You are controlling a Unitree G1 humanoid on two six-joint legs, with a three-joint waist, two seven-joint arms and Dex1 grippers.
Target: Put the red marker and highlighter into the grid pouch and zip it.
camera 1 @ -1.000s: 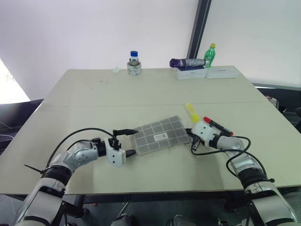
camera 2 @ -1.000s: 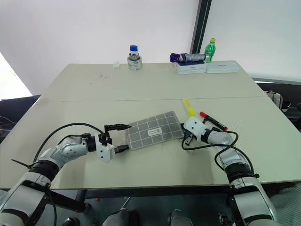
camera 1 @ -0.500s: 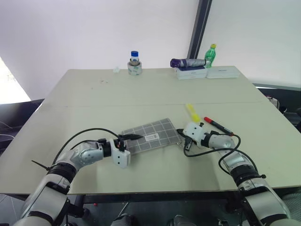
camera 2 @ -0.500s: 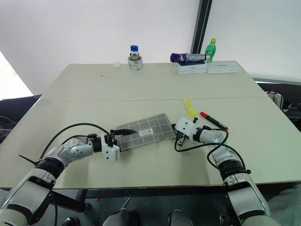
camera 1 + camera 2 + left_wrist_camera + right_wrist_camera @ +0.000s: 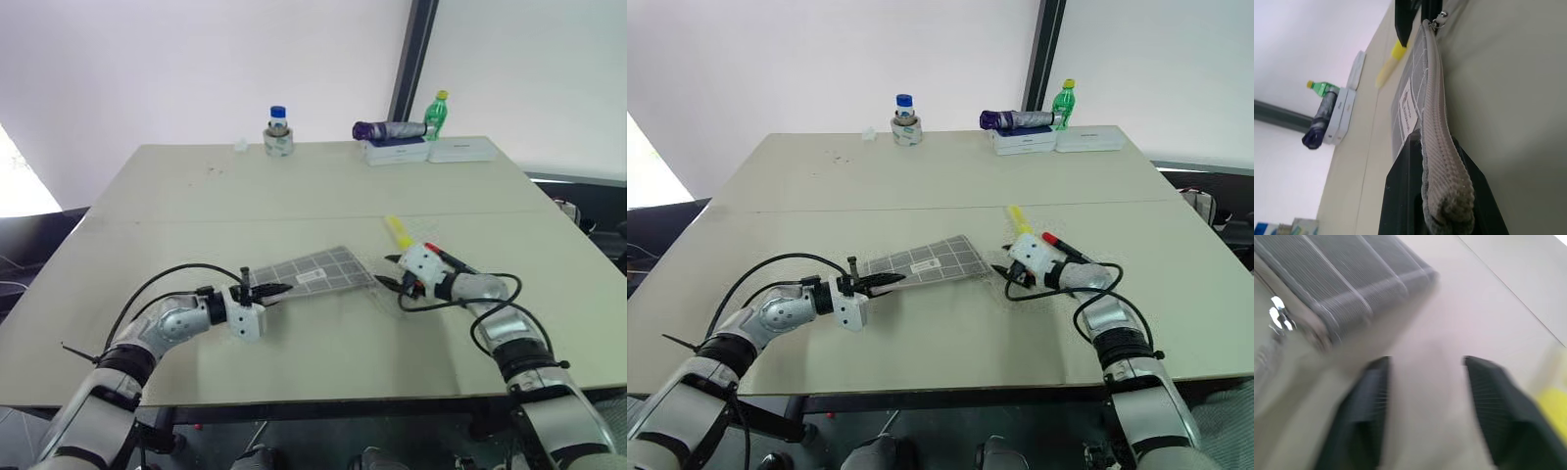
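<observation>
The grid pouch point(image 5: 315, 271) lies mid-table, its left end raised and tilted, the zip edge point(image 5: 1436, 112) running away from my left gripper point(image 5: 269, 291), which is shut on that end. My right gripper point(image 5: 388, 284) stands open just off the pouch's right corner, with nothing between its fingers point(image 5: 1369, 406). Beyond the right hand lies the yellow highlighter point(image 5: 397, 231). The red marker point(image 5: 1064, 248) lies beside it, partly hidden by the right hand. In the left wrist view the zipper pull point(image 5: 1439, 20) shows at the pouch's far end.
At the table's far edge stand a blue-capped bottle on a tape roll point(image 5: 279, 133), a purple folded umbrella point(image 5: 390, 129) on white boxes point(image 5: 460, 150), and a green bottle point(image 5: 438, 112). Bare tabletop lies in front of the pouch.
My left gripper has shut on the pouch's left end and tilted it up. My right gripper has opened and drawn back slightly from the pouch's right corner.
</observation>
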